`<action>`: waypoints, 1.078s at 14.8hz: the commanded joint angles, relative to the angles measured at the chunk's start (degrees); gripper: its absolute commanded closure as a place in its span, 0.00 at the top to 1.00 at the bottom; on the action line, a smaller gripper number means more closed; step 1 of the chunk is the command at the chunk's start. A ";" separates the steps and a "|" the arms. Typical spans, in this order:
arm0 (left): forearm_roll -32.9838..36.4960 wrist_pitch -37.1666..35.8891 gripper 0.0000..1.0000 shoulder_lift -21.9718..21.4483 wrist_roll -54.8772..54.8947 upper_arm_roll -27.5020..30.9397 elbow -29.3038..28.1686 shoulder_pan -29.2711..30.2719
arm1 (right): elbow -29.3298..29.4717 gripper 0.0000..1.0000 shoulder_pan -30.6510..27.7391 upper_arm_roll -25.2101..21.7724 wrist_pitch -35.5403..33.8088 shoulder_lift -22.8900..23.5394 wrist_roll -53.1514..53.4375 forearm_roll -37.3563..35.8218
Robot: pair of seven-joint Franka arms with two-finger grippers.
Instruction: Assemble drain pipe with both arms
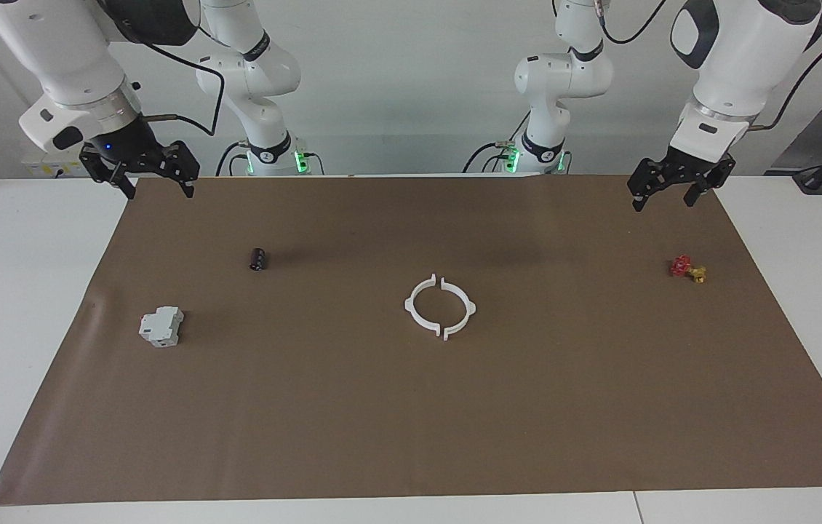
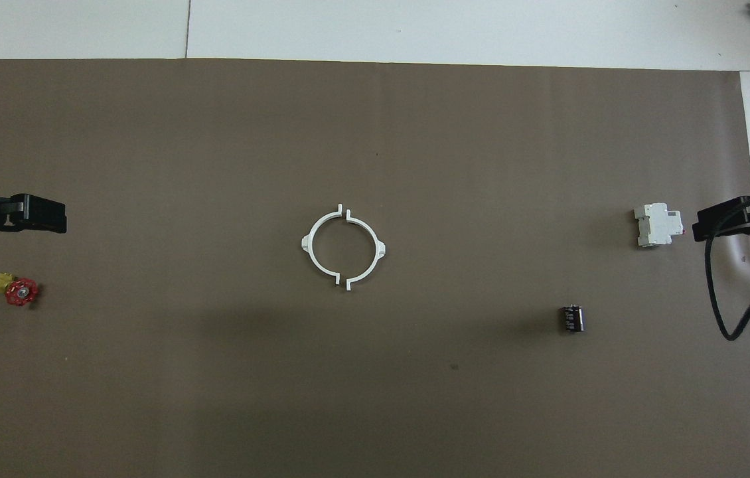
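drain pipe (image 1: 440,307): two white half-ring arcs lying flat mid-tabletop on the brown mat, curved ends facing each other as a ring, small gaps showing at both seams, so not joined; nothing touching them.
arc toward right arm's end (image 2: 322,244) (image 2: 367,249): lying flat, tab at mid-curve pointing outward.
arc toward left arm's end: lying flat just beside the other arc, tab at mid-curve pointing outward.
left gripper (image 1: 673,191): hanging in the air over the mat at the left arm's end, about midway between the robots' edge and the far edge; fingers spread wide, holding nothing.
right gripper (image 1: 153,180): hanging in the air over the mat at the right arm's end, about midway between the robots' edge and the far edge; fingers spread wide, holding nothing.
red and yellow valve (image 1: 687,268): sitting on the mat near the left arm's end of the tabletop, well apart from the ring.
black cylinder (image 1: 258,258): lying on the mat toward the right arm's end, nearer to the robots than the ring.
grey-white box (image 1: 161,326): sitting on the mat near the right arm's end edge, farther from the robots than the black cylinder.
brown mat (image 1: 411,437): covering most of the white tabletop (image 1: 25,291).
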 commanded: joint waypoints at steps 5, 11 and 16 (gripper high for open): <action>-0.87 -2.39 1.00 -0.61 -0.38 0.26 0.32 -0.43 | 0.35 1.00 -0.55 0.50 -0.31 0.08 1.18 -0.19; -0.87 -1.24 1.00 -1.75 3.82 0.79 0.06 0.18 | 0.35 1.00 -0.55 0.50 -0.31 0.08 1.18 -0.27; -0.87 -1.16 1.00 -1.92 5.77 0.97 -0.21 0.27 | 0.43 1.00 -0.55 0.50 -0.31 0.17 1.27 -0.27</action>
